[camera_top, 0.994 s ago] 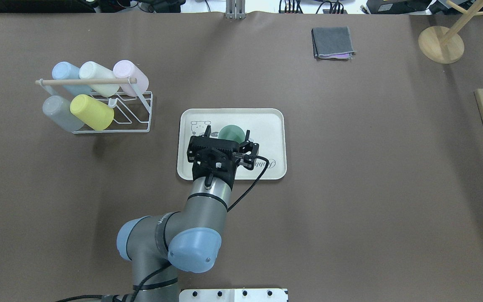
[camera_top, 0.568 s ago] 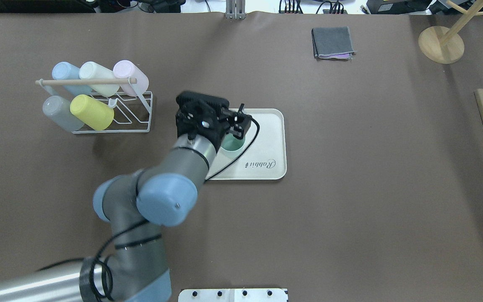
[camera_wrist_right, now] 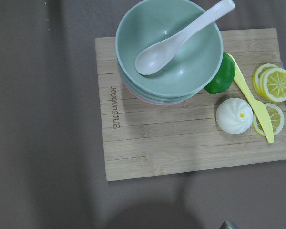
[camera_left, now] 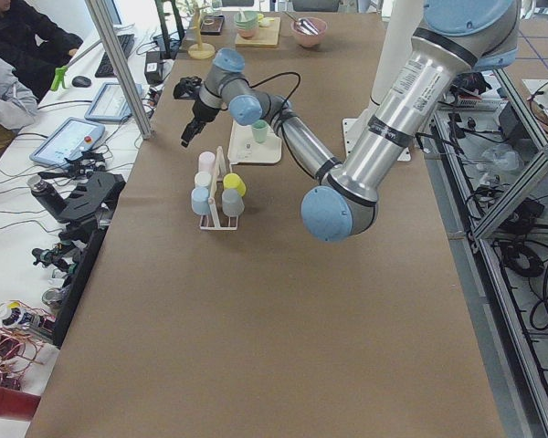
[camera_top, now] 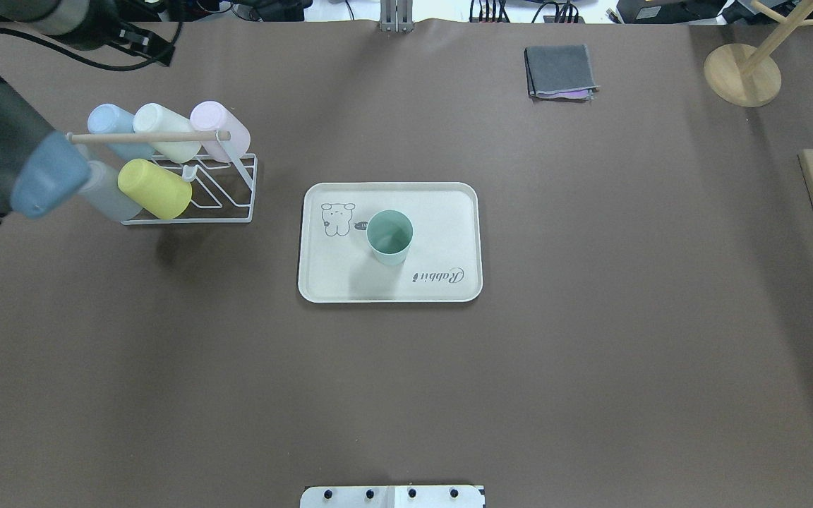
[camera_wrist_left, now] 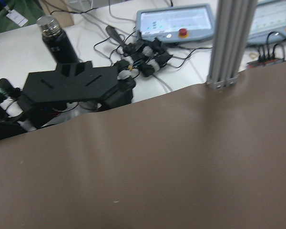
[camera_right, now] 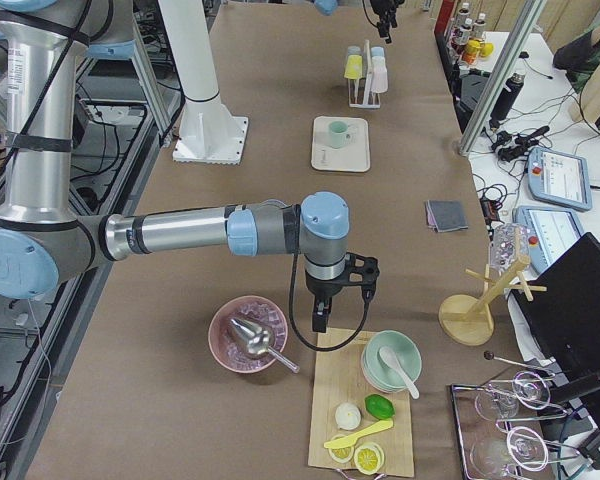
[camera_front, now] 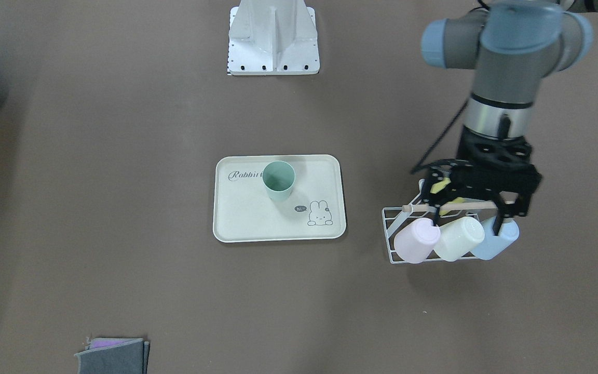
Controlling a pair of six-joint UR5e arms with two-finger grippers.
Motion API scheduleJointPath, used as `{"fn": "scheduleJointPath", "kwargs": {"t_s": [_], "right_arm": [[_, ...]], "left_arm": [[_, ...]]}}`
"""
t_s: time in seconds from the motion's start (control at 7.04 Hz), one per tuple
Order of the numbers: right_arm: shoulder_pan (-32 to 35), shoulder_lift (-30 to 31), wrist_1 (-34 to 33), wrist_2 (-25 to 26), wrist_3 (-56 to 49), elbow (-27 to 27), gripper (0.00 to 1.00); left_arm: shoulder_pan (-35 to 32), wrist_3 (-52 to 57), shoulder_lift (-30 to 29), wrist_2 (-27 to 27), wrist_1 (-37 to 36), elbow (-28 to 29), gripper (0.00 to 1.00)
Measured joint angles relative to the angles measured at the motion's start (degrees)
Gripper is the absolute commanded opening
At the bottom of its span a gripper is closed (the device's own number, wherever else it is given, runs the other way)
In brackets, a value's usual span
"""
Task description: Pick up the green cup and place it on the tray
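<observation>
The green cup (camera_top: 389,236) stands upright on the cream tray (camera_top: 322,282), near its middle, beside the rabbit drawing; it also shows in the front-facing view (camera_front: 279,180) on the tray (camera_front: 236,228). My left gripper (camera_front: 469,217) is open and empty, raised over the cup rack, well away from the tray. My right gripper (camera_right: 320,322) hangs over the wooden cutting board far to the right; it is open.
A white wire rack (camera_top: 226,204) holds several pastel cups, among them a yellow cup (camera_top: 154,188). A folded grey cloth (camera_top: 560,72) and a wooden stand (camera_top: 742,74) lie at the back right. The cutting board (camera_wrist_right: 190,152) carries a green bowl (camera_wrist_right: 181,71) with a spoon.
My left gripper has left the green cup standing on the tray and swung away to the left and back, up over the cup rack. The cup has stayed put.
</observation>
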State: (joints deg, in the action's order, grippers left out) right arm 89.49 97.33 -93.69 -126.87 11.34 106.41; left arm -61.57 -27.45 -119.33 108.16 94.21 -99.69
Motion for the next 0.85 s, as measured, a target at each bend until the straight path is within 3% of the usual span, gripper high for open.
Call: {"fn": "scheduleJointPath", "kwargs": {"t_s": [0.43,0.85], "right_arm": [[0.0,-0.1,0.1,1.4,0.1,0.0,1.00],[0.0,-0.1,0.3,1.5,0.0,-0.2,1.00]], "left_arm": [[-11.7,12.9,11.5,16.5,-6.2,0.0,0.98],[-19.1,20.8,23.1,23.7,-6.2,0.5,0.98]]}}
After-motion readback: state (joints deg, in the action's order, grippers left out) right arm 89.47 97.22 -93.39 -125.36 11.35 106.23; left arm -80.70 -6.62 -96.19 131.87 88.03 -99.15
